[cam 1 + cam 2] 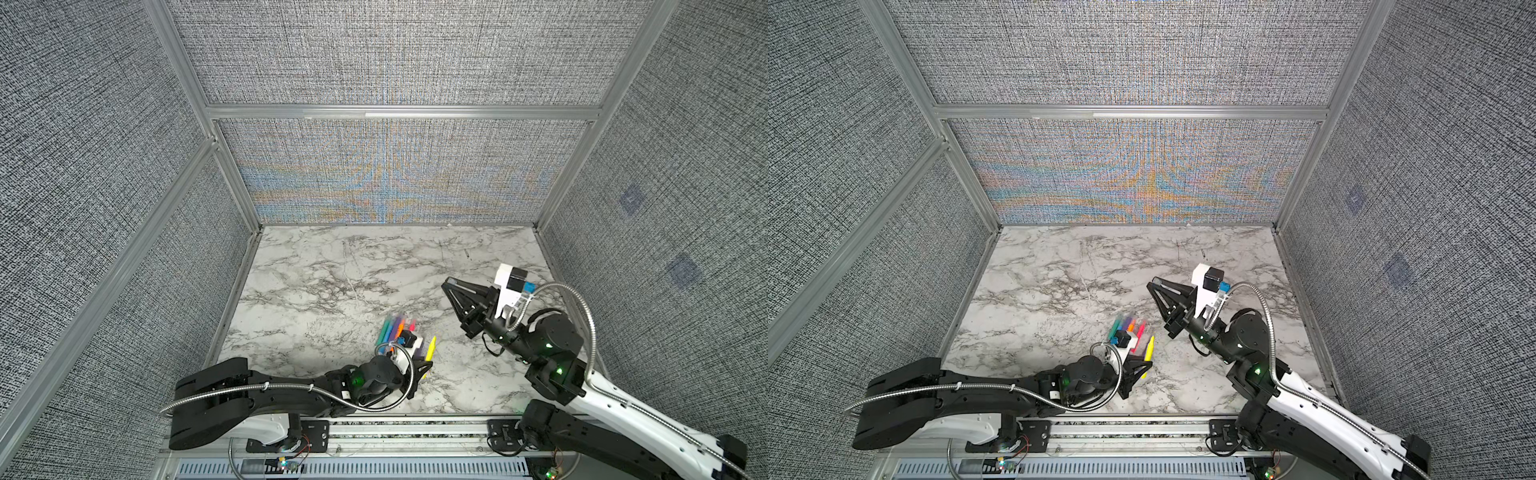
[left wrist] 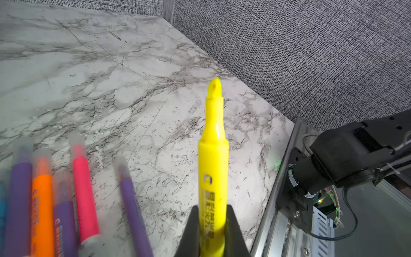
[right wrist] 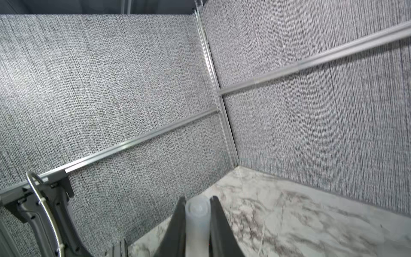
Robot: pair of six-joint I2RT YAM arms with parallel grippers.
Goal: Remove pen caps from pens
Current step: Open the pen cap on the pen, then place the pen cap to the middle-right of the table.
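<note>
Two robot arms reach over a marble worktop (image 1: 316, 266). At lower centre of the frame, the left pincer (image 2: 212, 209) pinches an uncapped yellow highlighter (image 2: 213, 155) by its barrel. Just left of it, other coloured pens (image 1: 397, 330) lie bunched. At right of centre, the right pincer (image 3: 198, 199) pinches a clear cap (image 3: 197, 220).

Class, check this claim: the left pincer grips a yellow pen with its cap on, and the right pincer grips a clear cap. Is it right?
No: the left wrist view shows the yellow pen in the left pincer uncapped, tip bare. The rest holds.
</note>
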